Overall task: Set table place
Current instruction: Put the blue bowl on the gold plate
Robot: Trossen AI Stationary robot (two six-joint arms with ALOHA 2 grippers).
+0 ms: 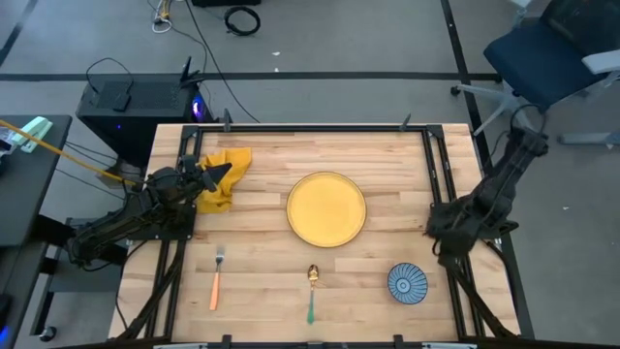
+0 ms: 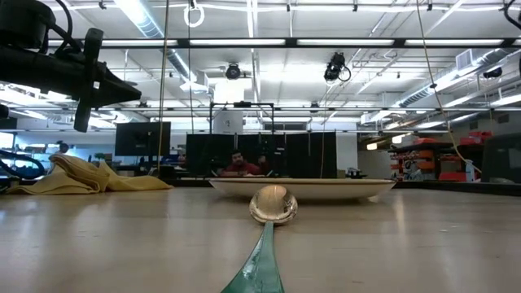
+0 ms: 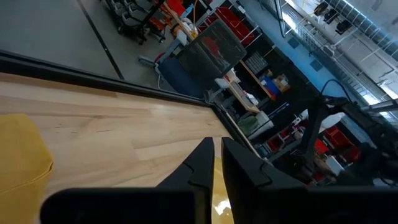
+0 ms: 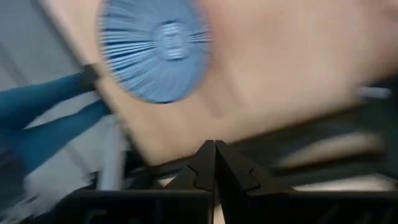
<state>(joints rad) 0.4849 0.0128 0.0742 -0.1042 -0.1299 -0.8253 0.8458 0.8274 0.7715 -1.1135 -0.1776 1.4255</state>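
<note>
A yellow plate [image 1: 325,208] sits in the middle of the wooden table [image 1: 397,165]. A crumpled yellow napkin [image 1: 228,179] lies at the far left. An orange-handled fork [image 1: 217,277], a green-handled spoon [image 1: 312,291] and a blue ribbed bowl [image 1: 407,283] lie along the near side. My left gripper [image 1: 221,173] is shut and empty. In the low view it [image 2: 85,77] hangs in the air above the napkin [image 2: 81,175]. My right gripper [image 1: 444,231] is shut and empty at the table's right edge, with the bowl [image 4: 155,50] ahead of it.
A black metal frame [image 1: 310,127] edges the table. Black rails run along the left side [image 1: 165,281] and the right side [image 1: 441,165]. Bare wood lies between the plate and the near-side cutlery. A black box [image 1: 136,102] and cables stand beyond the far left corner.
</note>
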